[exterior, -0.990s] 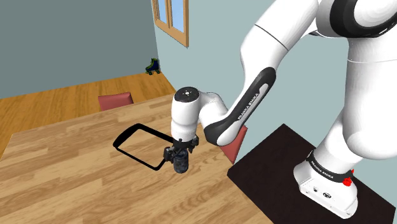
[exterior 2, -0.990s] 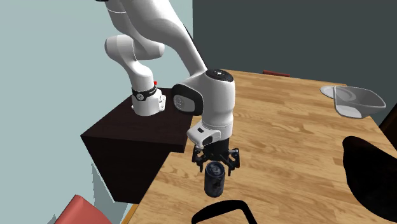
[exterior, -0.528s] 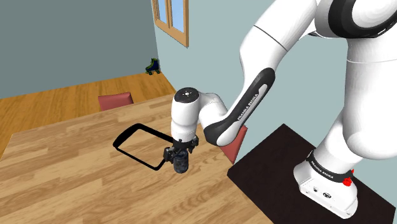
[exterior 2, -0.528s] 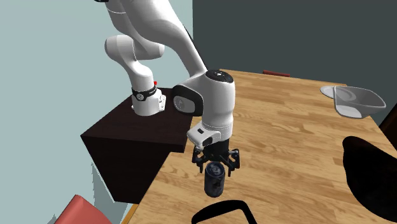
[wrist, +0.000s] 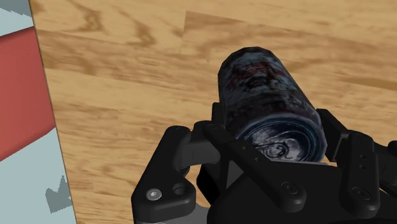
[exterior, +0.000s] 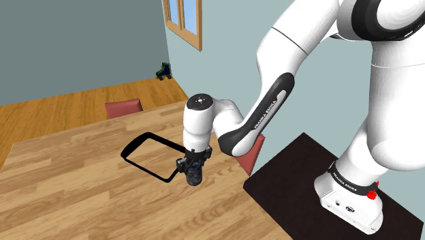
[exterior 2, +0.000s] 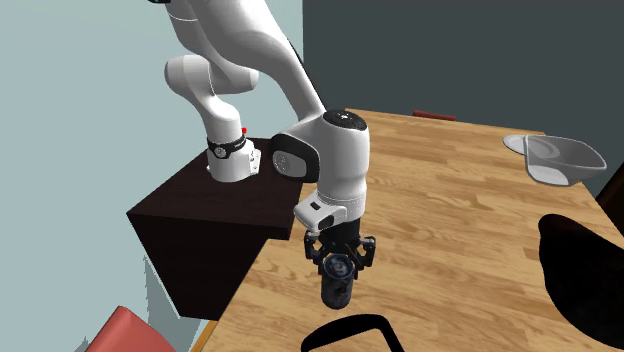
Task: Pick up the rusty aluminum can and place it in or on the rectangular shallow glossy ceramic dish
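The dark, worn can [exterior: 195,177] stands upright on the wooden table, close to the edge that faces the stand. My black gripper [exterior: 193,166] comes straight down over its top and is shut on it. From the second exterior view the fingers press on the can [exterior 2: 338,287] at its upper part, gripper [exterior 2: 338,262]. The wrist view has the can [wrist: 267,95] clasped between both fingers, gripper [wrist: 277,137]. The rectangular dish [exterior: 133,143] shows as a black rim lying flat on the table, just past the can on the shoulder view's left; its rim [exterior 2: 350,324] also appears beside the can.
A grey bowl [exterior 2: 555,158] sits at the table's far corner. Red chairs [exterior: 123,108] [exterior 2: 130,330] stand at the table's sides. The dark stand [exterior: 293,170] adjoins the table. A black shape [exterior 2: 585,270] lies at the second exterior view's right.
The fingers, which stood apart around the can's top, have closed onto it. The arm and the can have stayed in place.
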